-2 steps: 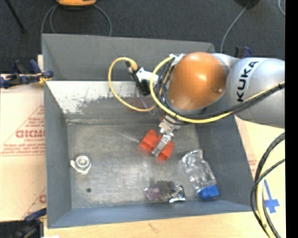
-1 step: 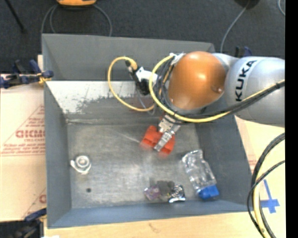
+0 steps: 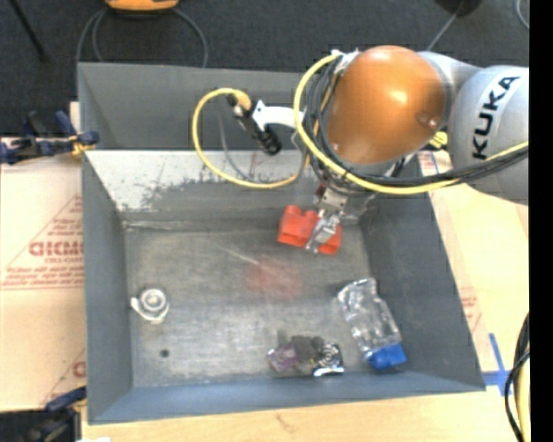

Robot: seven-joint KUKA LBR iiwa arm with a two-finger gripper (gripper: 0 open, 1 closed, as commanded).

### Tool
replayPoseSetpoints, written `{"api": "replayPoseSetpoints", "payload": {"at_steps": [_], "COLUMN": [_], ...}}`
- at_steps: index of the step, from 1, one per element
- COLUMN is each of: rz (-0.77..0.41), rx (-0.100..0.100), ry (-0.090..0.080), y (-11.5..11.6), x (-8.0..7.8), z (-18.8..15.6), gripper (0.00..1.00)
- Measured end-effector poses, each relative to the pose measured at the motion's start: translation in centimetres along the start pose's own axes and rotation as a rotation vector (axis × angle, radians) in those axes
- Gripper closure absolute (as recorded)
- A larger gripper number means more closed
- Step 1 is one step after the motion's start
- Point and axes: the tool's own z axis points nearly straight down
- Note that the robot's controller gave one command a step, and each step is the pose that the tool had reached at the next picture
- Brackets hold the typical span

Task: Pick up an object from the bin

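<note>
Overhead, a KUKA arm (image 3: 493, 122) reaches into a grey metal bin (image 3: 106, 274) from the 3 o'clock side, its wrist capped by a rounded orange cover (image 3: 382, 104) and looped with yellow cable (image 3: 223, 175). The gripper (image 3: 329, 233) is at about 1 o'clock, raised above the bin floor, close to the back wall. It holds a small red block (image 3: 298, 226), and red shows on both sides of the metal tip.

Three things lie in the bin, two of them close together. A crumpled clear plastic bottle (image 3: 367, 319) with a blue cap (image 3: 385, 357) lies at 4 o'clock, the cap pointing toward the near wall. Just to its left, at 6 o'clock, is a dark, purplish crumpled wrapper (image 3: 302, 354) with a shiny silver edge, near the front wall. At 9 o'clock a small whitish round ring-shaped piece (image 3: 151, 304) sits alone on the bare floor. A faint reddish smudge (image 3: 272, 274) marks the floor near the centre.
</note>
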Motion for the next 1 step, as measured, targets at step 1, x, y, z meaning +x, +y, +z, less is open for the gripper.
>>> {"api": "replayPoseSetpoints", "payload": {"at_steps": [1], "rz": [-0.025], "rx": [0.0], "ry": [0.005], "y": [-0.02], "x": [0.41], "z": [-11.48], "gripper": [1.0]}}
